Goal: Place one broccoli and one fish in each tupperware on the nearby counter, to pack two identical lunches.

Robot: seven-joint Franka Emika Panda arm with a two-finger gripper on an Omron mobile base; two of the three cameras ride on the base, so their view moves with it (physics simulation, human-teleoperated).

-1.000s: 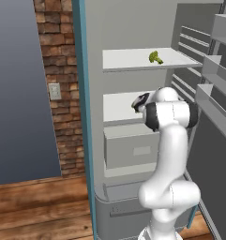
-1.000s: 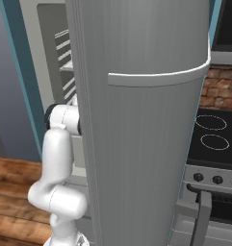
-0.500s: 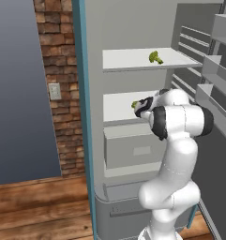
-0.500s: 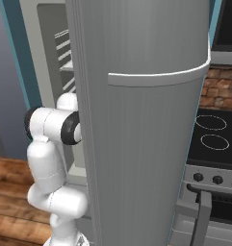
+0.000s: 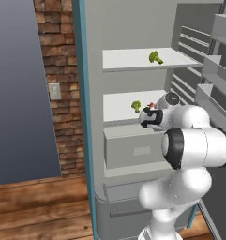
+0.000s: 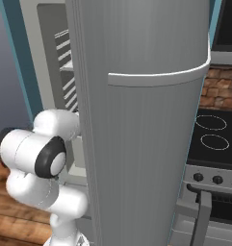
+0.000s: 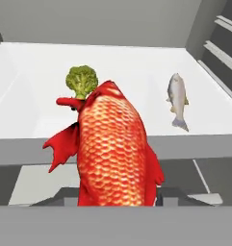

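Note:
A red fish [image 7: 112,153] hangs upright in my gripper [image 7: 115,194], whose jaws are shut on its lower body. In the left base view the gripper [image 5: 149,117] sits at the front edge of the fridge's middle shelf [image 5: 119,105]. Behind the red fish, one broccoli [image 7: 82,80] stands on that shelf and a grey fish [image 7: 177,100] lies to its right. That same broccoli [image 5: 136,106] shows just left of the hand. A second broccoli [image 5: 155,57] rests on the upper shelf. The tupperware and the counter are out of view.
The open fridge door [image 6: 141,120] stands as a tall grey wall close on the arm's right, with door shelves [image 5: 217,70] on its inner side. A closed drawer [image 5: 133,147] sits under the middle shelf. A black stovetop [image 6: 213,137] lies beyond the door.
My hand has drawn back and slightly down from the middle shelf with the red fish. The elbow has swung out toward the cameras, and the shelf broccoli has come into sight.

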